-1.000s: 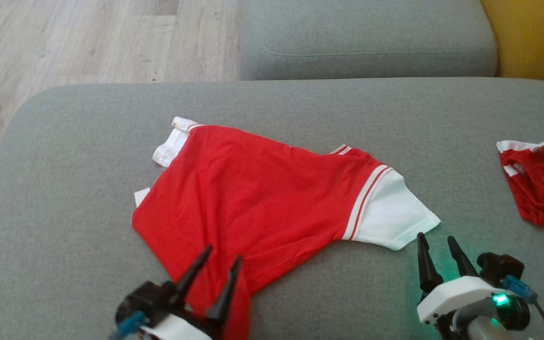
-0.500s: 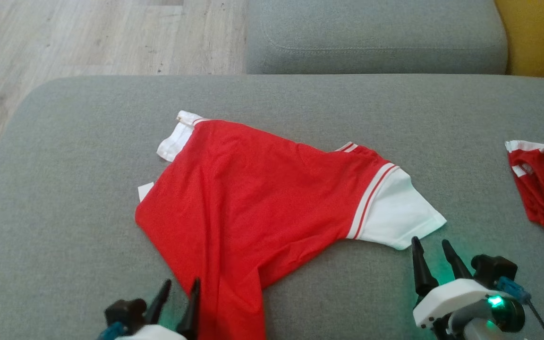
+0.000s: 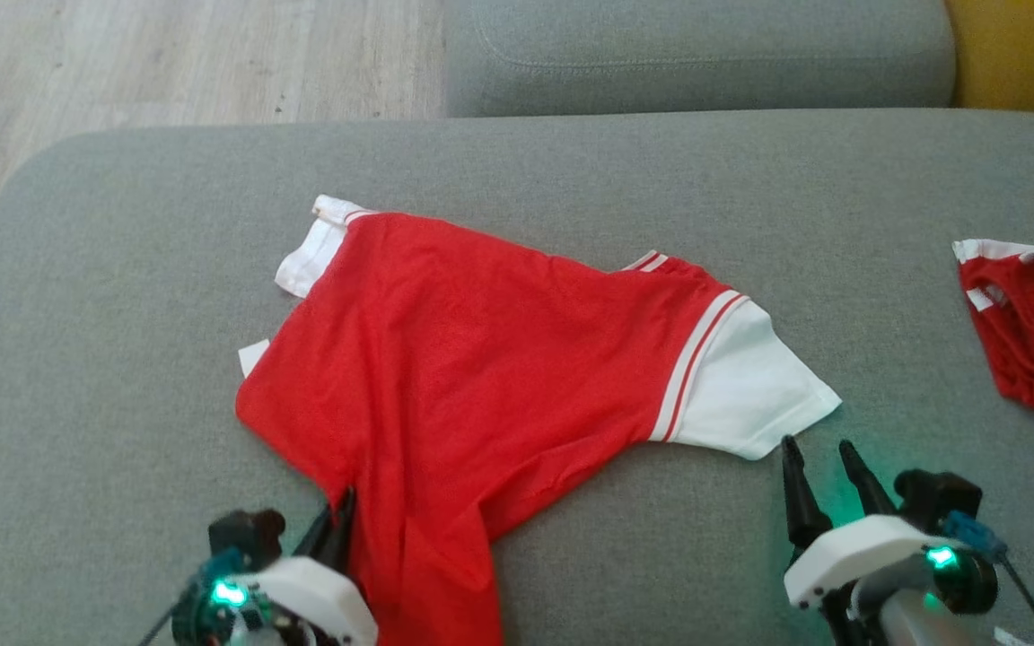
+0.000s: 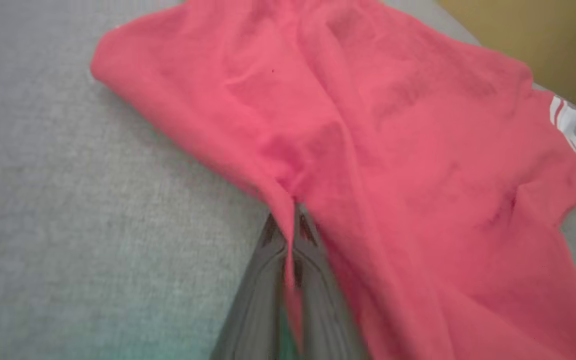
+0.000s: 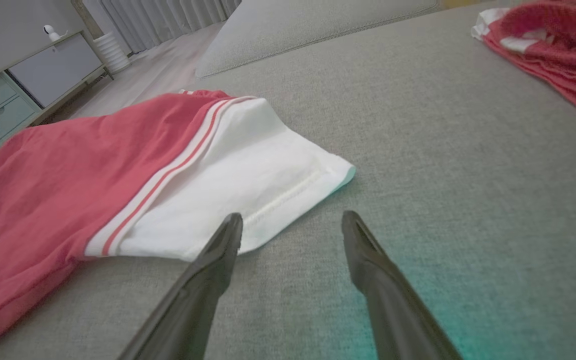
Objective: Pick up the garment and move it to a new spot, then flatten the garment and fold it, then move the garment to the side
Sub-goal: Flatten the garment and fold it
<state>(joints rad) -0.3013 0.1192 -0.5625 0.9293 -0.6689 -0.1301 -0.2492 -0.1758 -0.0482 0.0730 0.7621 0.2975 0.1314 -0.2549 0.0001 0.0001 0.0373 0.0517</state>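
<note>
A red garment (image 3: 481, 359) with white sleeves lies spread on the grey sofa cushion (image 3: 122, 314). My left gripper (image 3: 342, 511) sits at the garment's near left edge, shut on a fold of red cloth. In the left wrist view the left gripper (image 4: 288, 220) has its fingers pressed together with the garment (image 4: 393, 150) pinched between them. My right gripper (image 3: 815, 449) stands open just short of the white sleeve (image 3: 750, 386). In the right wrist view the right gripper (image 5: 292, 220) has nothing between its fingers, and its left fingertip reaches the hem of the sleeve (image 5: 248, 170).
Another red and white garment (image 3: 1029, 332) lies crumpled at the cushion's right edge. A second grey cushion (image 3: 696, 54) sits behind, wooden floor (image 3: 122, 63) at the far left, something yellow (image 3: 1020, 45) at the far right. A cabinet (image 5: 18, 85) stands beyond.
My left gripper has drawn back to the garment's near left edge and shut on the red cloth. The right gripper has stayed open by the sleeve. The camera has shifted a little.
</note>
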